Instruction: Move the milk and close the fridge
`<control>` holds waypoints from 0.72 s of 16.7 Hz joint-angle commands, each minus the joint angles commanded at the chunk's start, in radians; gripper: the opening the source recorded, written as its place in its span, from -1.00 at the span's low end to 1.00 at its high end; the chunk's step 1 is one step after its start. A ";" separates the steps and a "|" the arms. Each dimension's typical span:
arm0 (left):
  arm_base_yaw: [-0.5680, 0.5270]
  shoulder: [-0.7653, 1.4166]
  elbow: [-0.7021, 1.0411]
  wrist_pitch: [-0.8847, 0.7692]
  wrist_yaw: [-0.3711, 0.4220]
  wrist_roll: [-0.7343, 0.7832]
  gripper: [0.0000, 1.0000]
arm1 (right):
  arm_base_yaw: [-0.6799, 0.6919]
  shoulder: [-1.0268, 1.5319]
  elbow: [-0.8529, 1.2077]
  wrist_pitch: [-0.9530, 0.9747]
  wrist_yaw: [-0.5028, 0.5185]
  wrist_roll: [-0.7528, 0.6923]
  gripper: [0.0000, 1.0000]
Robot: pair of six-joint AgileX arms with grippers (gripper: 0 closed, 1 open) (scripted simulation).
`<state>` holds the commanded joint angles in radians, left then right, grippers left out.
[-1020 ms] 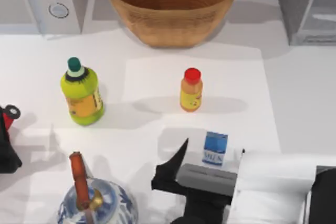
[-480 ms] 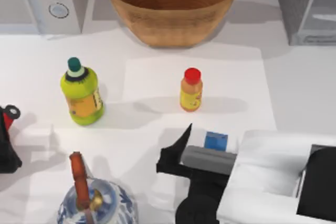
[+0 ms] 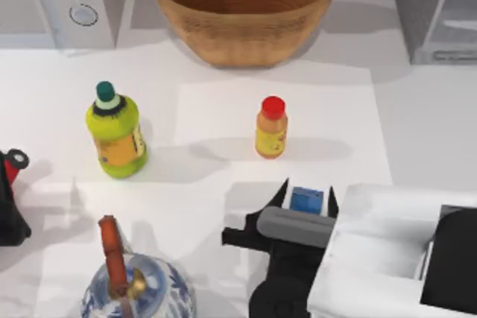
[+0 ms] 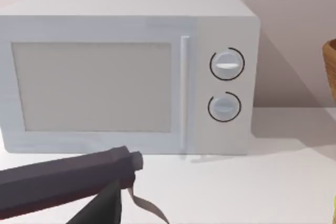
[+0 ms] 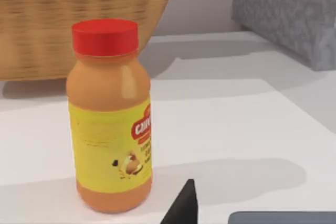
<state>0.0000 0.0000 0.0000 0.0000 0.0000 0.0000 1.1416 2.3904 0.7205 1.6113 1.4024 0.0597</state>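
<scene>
1. Since half a second ago, the right gripper (image 3: 306,197) has gained a second dark fingertip in the top view, at the right of the milk (image 3: 306,199); only the left one showed then; bottles, basket and teapot have kept their places.
2. Far left of the table: the left arm (image 3: 10,210) sits parked at the edge, black; whether its tool is released or clenched cannot be told; the left wrist view faces the microwave (image 4: 128,72), its two round knobs at the right of its door.
3. Left of centre: green bottle (image 3: 115,134) with dark green cap, upright; below it, the blue-and-white teapot (image 3: 136,292) with a brown handle.
4. Centre back: woven basket (image 3: 244,7); in front of it, well apart, the orange bottle (image 3: 271,128) with red cap, upright.
5. Centre front: the milk, upright on the white table (image 3: 417,132), near the orange bottle; the right gripper's fingers stand spread, one at each side of the carton; contact cannot be confirmed.
6. Far right back: the fridge (image 3: 434,10), grey, with pale door panel.
</scene>
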 joint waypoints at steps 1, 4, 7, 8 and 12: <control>0.000 0.000 0.000 0.000 0.000 0.000 1.00 | 0.000 0.000 0.000 0.000 0.000 0.000 -0.36; 0.000 0.000 0.000 0.000 0.000 0.000 1.00 | 0.000 0.000 0.000 0.000 0.000 0.000 -0.81; 0.000 0.000 0.000 0.000 0.000 0.000 1.00 | 0.000 0.000 0.000 0.000 0.000 0.000 -1.00; 0.000 0.000 0.000 0.000 0.000 0.000 1.00 | 0.000 0.000 0.000 0.000 0.000 0.000 -1.00; 0.000 0.000 0.000 0.000 0.000 0.000 1.00 | 0.000 0.000 0.000 0.000 0.000 0.000 -1.00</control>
<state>0.0000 0.0000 0.0000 0.0000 0.0000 0.0000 1.1416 2.3904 0.7205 1.6113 1.4024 0.0597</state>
